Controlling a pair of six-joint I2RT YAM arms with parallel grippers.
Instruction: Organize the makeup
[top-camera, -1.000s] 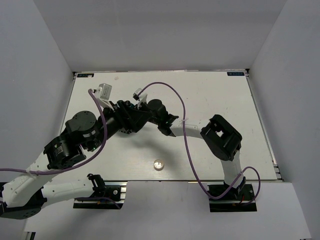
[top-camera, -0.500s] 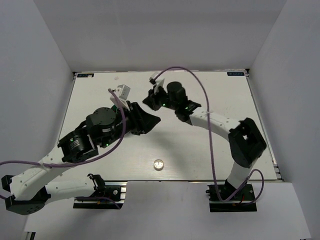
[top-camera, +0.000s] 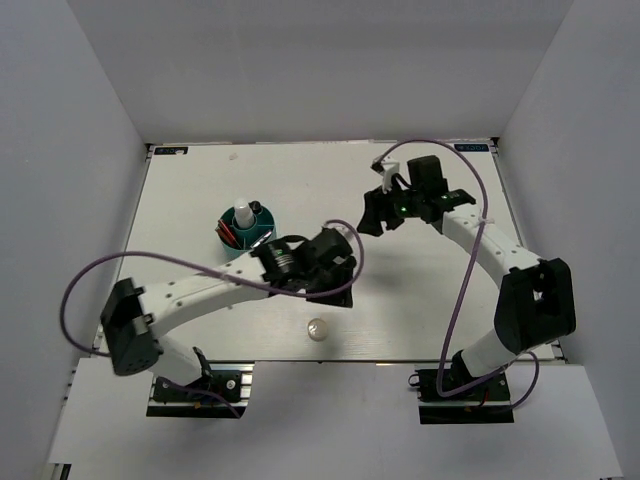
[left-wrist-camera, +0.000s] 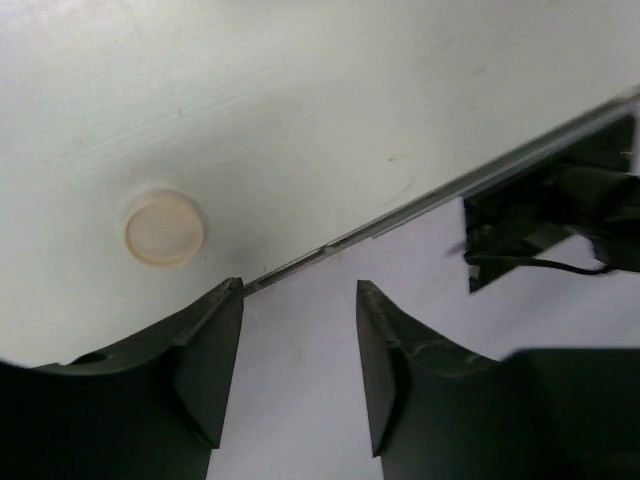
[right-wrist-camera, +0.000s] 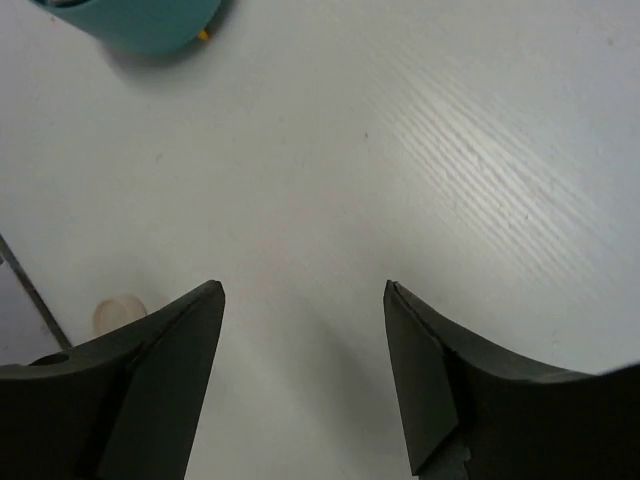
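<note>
Most visible makeup (top-camera: 241, 214) stands in the teal holder (top-camera: 230, 247); 1 round jar (top-camera: 318, 328) lies loose near the front edge of the tabletop (top-camera: 420, 300), unstowed. My left gripper (left-wrist-camera: 298, 292) and right gripper (right-wrist-camera: 302, 290) gape apart, empty.

The jar (top-camera: 318, 329) sits alone near the front edge of the table (top-camera: 430, 290), with bare surface all round it, so it can be reached from above or from any side. The left gripper (left-wrist-camera: 300, 290) hangs near it, jaws apart, with nothing between them. The cup (top-camera: 247, 228), crowded with makeup (top-camera: 241, 213), stands well off to the left rear, and the left arm (top-camera: 200, 290) runs close by it. The right gripper (right-wrist-camera: 305, 288), jaws apart, hovers over bare table.
</note>
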